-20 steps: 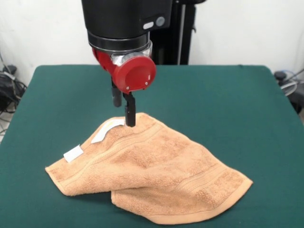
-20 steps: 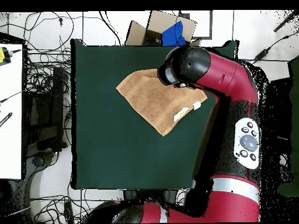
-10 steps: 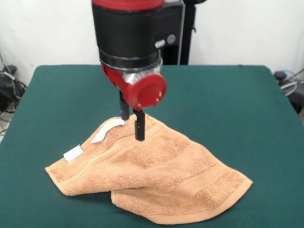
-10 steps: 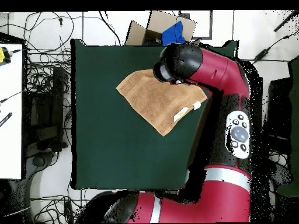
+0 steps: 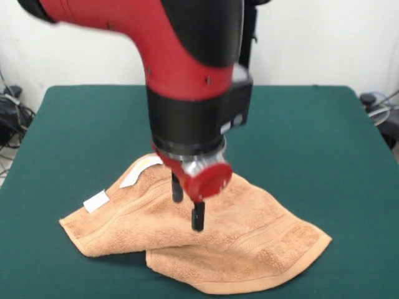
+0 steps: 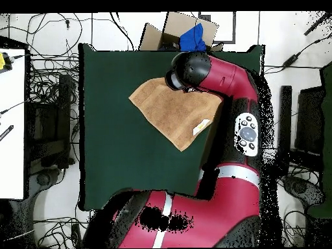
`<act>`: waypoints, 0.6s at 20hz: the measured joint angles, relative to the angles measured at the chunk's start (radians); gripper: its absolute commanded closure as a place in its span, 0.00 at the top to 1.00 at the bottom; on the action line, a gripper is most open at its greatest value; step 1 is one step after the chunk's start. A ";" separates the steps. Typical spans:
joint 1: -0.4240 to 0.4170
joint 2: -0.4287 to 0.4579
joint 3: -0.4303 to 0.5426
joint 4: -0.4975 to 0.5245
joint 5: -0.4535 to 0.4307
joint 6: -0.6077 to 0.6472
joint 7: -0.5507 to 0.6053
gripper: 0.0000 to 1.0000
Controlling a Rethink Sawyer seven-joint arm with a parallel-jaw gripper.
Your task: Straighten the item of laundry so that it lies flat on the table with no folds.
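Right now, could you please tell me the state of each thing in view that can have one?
towel: folded over on itself, rumpled, not flat.
white label tag: exposed on top, near one corner.
gripper: open, fingers pointing down over the towel's edge, holding nothing.
table: covered in green cloth, towel lying on it.
cardboard box: open, something blue inside.

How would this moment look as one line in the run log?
towel: folded, not flat | gripper: open, over towel edge | table
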 measured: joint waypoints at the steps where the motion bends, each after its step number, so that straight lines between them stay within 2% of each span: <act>1: 0.001 0.007 -0.001 -0.004 0.000 -0.002 0.000 1.00; 12: 0.000 0.160 -0.003 -0.075 0.014 -0.059 0.000 1.00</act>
